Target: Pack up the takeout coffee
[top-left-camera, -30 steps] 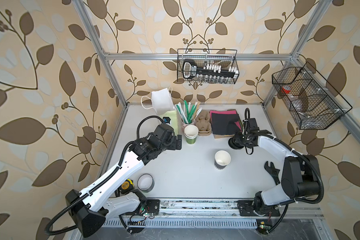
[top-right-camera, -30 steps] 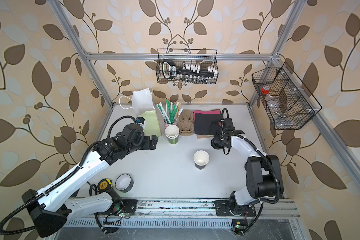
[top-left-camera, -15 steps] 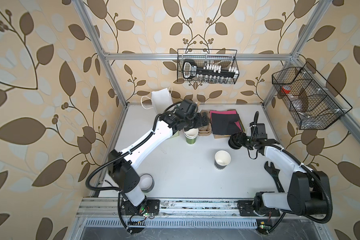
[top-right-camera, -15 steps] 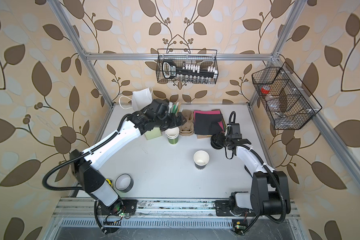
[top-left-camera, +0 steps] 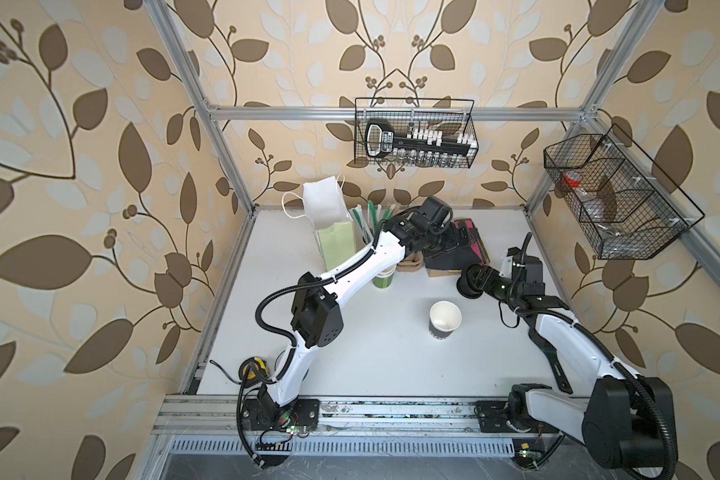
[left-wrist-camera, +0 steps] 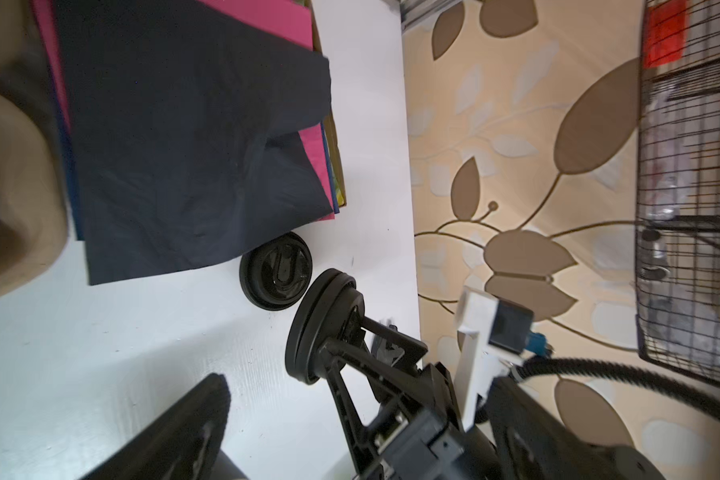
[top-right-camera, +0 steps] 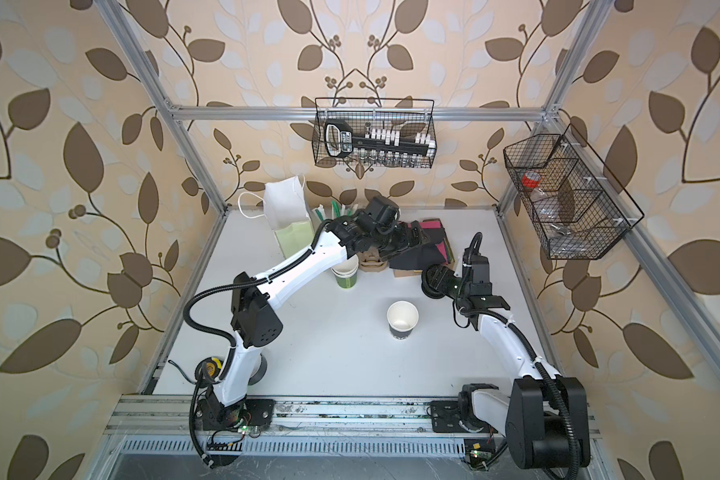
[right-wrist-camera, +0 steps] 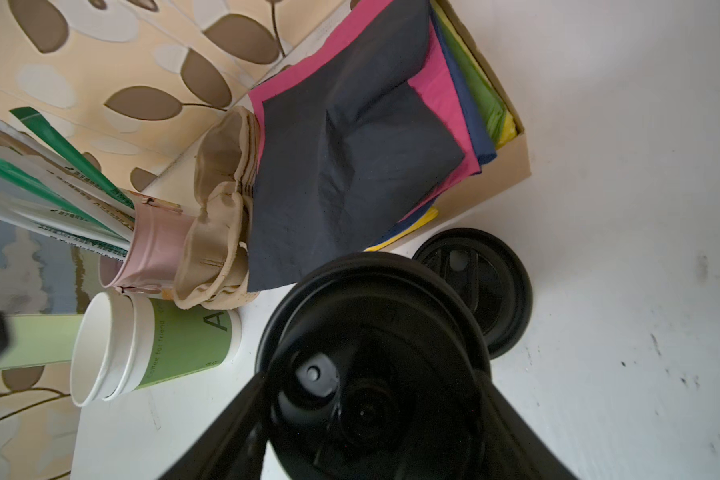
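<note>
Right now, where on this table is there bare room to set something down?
The widest bare patch of table lies between the open cup and the front rail. Another runs left of the paper bag. The back is crowded: green cups, napkins, a loose lid, and the right gripper holding a second lid.

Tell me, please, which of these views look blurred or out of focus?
Left wrist view: the tan cup carrier is smeared and the wire basket is soft. Right wrist view: the held black lid is too close to look crisp, while the napkins are sharp. Both top views: sharp and evenly lit.
</note>
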